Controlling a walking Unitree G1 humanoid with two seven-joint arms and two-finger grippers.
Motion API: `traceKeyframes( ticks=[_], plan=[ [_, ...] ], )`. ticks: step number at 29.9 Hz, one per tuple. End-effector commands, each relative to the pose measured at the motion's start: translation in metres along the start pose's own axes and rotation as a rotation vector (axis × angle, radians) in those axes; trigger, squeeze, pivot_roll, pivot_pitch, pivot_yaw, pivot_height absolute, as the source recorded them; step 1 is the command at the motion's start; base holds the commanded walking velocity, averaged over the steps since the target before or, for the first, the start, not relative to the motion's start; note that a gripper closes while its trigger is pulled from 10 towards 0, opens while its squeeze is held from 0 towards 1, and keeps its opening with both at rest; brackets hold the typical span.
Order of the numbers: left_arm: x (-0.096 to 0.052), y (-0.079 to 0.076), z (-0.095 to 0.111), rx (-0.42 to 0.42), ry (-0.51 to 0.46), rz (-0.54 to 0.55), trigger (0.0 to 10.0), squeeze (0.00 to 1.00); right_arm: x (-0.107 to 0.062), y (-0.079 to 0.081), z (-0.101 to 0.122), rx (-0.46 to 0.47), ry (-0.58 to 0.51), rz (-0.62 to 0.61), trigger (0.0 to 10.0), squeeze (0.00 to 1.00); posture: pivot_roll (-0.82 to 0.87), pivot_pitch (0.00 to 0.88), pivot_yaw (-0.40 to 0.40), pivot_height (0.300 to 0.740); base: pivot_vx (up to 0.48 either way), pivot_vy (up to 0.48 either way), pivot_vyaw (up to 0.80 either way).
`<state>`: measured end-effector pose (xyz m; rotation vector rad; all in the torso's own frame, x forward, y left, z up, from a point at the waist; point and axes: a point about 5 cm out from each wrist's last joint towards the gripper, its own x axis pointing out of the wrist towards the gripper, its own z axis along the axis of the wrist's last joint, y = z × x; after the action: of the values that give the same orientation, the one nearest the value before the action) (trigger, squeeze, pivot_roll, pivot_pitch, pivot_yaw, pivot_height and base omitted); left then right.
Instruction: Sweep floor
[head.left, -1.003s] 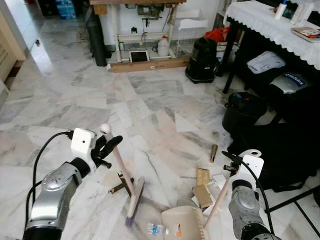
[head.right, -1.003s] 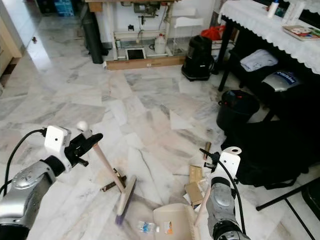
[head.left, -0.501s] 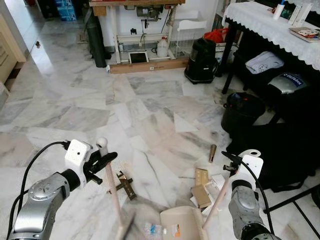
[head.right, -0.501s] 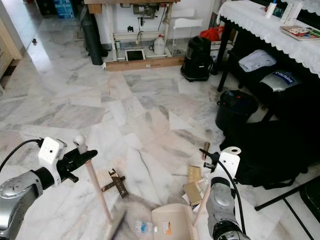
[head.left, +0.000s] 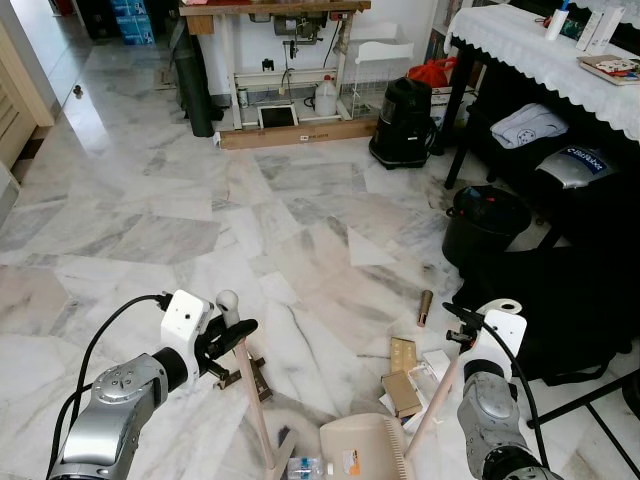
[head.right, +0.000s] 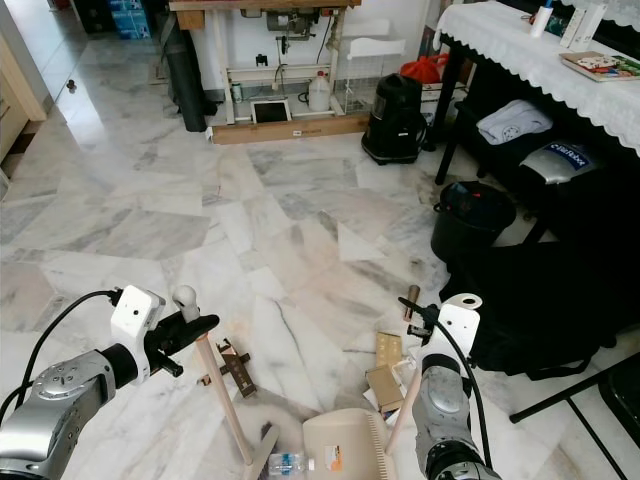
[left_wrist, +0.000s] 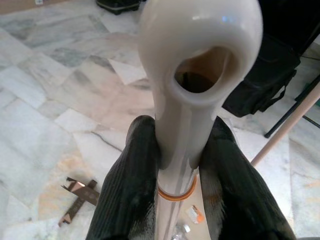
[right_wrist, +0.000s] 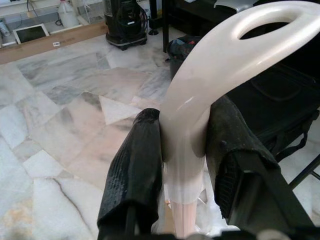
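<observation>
Left end effector (head.left: 232, 335): clamped on broom (head.left: 258, 408) handle top; head down by dustpan (head.left: 365, 448).
Right end effector (right_wrist: 182, 150): clamped on dustpan handle.

Grey-veined white marble floor (head.left: 150, 200), beige dustpan (head.left: 365, 445), blk bin (head.left: 485, 225)

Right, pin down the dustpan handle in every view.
Left eye view: dustpan handle slants up, lower right.
Right eye view: lower middle-right.
Left wrist view: wooden pole before the black bag.
Right wrist view: white loop between black fingers.
Shared landmark: black bag.
</observation>
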<state>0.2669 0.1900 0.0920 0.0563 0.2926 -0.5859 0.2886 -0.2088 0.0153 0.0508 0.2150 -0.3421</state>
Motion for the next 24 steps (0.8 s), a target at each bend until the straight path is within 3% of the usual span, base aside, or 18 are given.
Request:
traceKeyframes(
  ticks=[1,6,11,14,24],
  plan=[
    [0.002,0.001,-0.003,-0.046,0.053,-0.009,10.0,0.0,-0.002,-0.005,-0.005,-0.003,0.029,-0.019,10.0,0.0,0.04,0.0,-0.013,0.74,0.0,0.0,0.0],
    [0.005,0.002,-0.003,-0.089,0.064,0.025,10.0,0.0,-0.002,-0.005,-0.006,0.0,0.03,-0.021,10.0,0.0,0.04,0.0,-0.012,0.74,0.0,0.0,0.0],
    [0.014,0.0,0.003,-0.259,0.001,0.068,10.0,0.0,-0.002,-0.002,-0.006,0.015,0.034,-0.01,10.0,0.0,0.04,0.0,-0.012,0.74,0.0,0.0,0.0],
    [0.02,-0.003,0.009,-0.318,-0.044,0.068,10.0,0.0,-0.002,-0.001,-0.006,0.021,0.036,-0.003,10.0,0.0,0.03,0.0,-0.013,0.74,0.0,0.0,0.0],
    [0.026,-0.005,0.018,-0.429,-0.114,0.069,10.0,0.0,-0.002,0.0,-0.006,0.033,0.038,0.007,10.0,0.0,0.03,0.0,-0.011,0.74,0.0,0.0,0.0]
  ],
)
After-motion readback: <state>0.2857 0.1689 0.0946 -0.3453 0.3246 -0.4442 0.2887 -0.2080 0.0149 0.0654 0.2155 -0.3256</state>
